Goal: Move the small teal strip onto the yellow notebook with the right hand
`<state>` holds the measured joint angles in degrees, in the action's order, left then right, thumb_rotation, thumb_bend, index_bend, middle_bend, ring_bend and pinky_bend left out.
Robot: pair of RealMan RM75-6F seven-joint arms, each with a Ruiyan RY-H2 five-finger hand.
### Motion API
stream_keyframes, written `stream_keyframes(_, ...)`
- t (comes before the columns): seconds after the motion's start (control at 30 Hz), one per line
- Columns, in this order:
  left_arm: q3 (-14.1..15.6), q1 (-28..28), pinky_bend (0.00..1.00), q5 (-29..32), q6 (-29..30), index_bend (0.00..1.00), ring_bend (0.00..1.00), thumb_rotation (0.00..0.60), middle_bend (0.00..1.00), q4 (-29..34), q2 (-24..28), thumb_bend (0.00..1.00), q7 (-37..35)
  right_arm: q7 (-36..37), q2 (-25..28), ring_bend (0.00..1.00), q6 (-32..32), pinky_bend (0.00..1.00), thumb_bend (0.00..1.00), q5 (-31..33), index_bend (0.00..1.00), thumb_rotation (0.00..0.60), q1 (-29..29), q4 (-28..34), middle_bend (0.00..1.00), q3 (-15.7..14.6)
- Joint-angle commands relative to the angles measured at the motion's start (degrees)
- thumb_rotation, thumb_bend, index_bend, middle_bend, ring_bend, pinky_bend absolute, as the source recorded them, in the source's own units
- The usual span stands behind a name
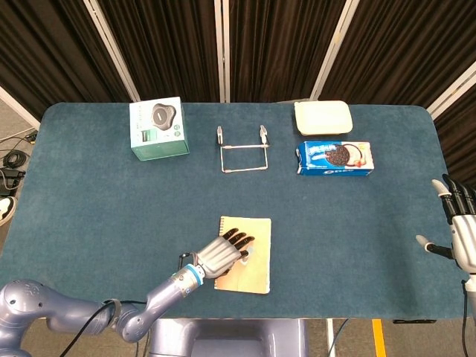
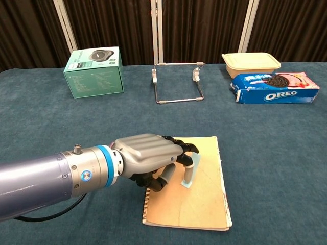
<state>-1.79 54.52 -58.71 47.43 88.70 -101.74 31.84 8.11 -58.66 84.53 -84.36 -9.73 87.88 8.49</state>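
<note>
The yellow notebook (image 1: 253, 275) (image 2: 202, 204) lies at the table's near middle. On its upper part lies the small pale teal strip (image 1: 254, 253) (image 2: 193, 164). My left hand (image 1: 222, 254) (image 2: 148, 155) hovers over the notebook's left side, its index fingertip against the strip, the thumb tucked lower beside it and the other fingers curled. The strip is not pinched between finger and thumb. My right hand (image 1: 461, 236) stays far off at the table's right edge, fingers spread and empty; the chest view does not show it.
At the back stand a green box (image 1: 158, 128) (image 2: 94, 72), a wire stand (image 1: 242, 151) (image 2: 177, 83), a cream lidded container (image 1: 323, 117) (image 2: 251, 63) and an Oreo pack (image 1: 335, 158) (image 2: 276, 87).
</note>
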Motion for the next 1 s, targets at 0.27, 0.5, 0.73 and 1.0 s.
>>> stream_keyframes(0.27,0.66,-0.14,0.00,1.01,-1.09,0.33,0.00,0.600,0.00,-1.23,-0.54,1.00,-0.12,-0.09,-0.02,0.00,-0.07,0.00,0.00,0.01,0.00,0.600,-0.01,-0.04,0.00,0.01)
stream_keyframes(0.5,-1.20,-0.88,0.00,-1.69,1.57,0.32,0.00,0.600,0.00,1.62,1.50,1.00,-2.10,-0.19,-0.05,0.00,-0.02,0.00,0.00,-0.26,0.00,0.600,-0.04,0.01,0.00,-0.05)
stream_keyframes(0.73,-3.97,-3.01,0.00,-5.36,7.18,0.31,0.00,0.600,0.00,9.32,9.43,1.00,-4.27,-0.63,-0.14,0.00,0.03,0.00,0.00,-0.67,0.00,0.600,-0.05,0.28,0.00,-0.25)
stream_keyframes(1.0,-1.55,-16.66,0.00,-10.88,28.76,0.00,0.00,0.600,0.00,18.49,26.03,0.16,-3.26,-3.40,-0.95,0.00,-0.75,0.00,0.00,-0.21,0.00,0.600,-0.35,0.15,0.00,-0.45)
